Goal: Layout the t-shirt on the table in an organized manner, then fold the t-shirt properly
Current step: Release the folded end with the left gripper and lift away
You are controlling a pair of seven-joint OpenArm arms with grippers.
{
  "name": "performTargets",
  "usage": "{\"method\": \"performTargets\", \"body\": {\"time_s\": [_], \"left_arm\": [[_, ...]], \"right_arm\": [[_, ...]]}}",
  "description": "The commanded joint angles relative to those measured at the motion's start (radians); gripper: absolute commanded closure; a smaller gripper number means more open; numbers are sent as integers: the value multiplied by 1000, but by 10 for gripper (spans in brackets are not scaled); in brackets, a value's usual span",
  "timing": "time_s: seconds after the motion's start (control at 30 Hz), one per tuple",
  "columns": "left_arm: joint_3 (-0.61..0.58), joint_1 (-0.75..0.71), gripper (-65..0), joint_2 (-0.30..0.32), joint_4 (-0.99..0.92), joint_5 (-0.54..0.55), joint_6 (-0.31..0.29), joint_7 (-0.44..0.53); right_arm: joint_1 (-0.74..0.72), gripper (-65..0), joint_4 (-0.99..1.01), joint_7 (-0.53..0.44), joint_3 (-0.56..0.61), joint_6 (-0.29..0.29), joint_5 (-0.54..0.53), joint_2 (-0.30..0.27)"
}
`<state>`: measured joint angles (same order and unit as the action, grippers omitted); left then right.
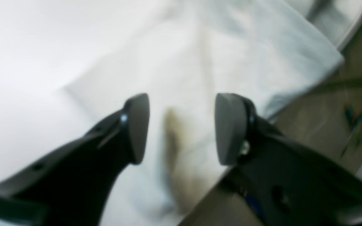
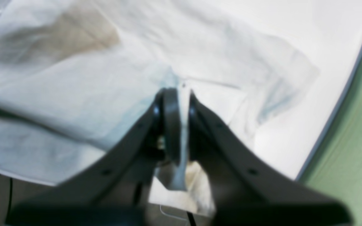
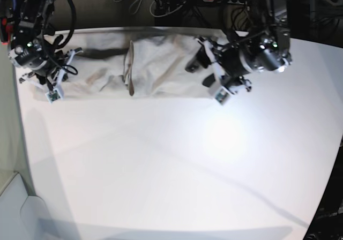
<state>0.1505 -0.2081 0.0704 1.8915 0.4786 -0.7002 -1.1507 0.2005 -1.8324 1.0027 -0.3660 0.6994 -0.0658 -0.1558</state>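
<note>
White and smooth, the table (image 3: 161, 170) is filling most of the base view, and the shirt (image 3: 166, 71) is lying rumpled along its edge nearest the arms. Only the right wrist view is showing cloth pinched up between the right gripper's (image 2: 182, 125) fingers, a fold standing in their grip. In the left wrist view, the left gripper (image 1: 182, 128) is hovering with its fingers parted, holding nothing, above cloth that is hanging past the table edge, floor (image 1: 325, 125) showing beyond.
</note>
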Motion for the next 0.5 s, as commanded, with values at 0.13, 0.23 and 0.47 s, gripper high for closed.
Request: {"method": "performTargets", "body": {"time_s": [0.13, 0.23, 0.47], "left_arm": [[208, -38, -538, 2, -33, 153, 2, 8], [228, -43, -628, 2, -94, 193, 2, 15], [223, -30, -650, -28, -206, 200, 2, 21]], "right_arm": [[-8, -248, -14, -12, -5, -1, -6, -12], [-8, -306, -14, -12, -5, -1, -6, -9], [-8, -335, -16, -12, -5, -1, -6, -8]]}}
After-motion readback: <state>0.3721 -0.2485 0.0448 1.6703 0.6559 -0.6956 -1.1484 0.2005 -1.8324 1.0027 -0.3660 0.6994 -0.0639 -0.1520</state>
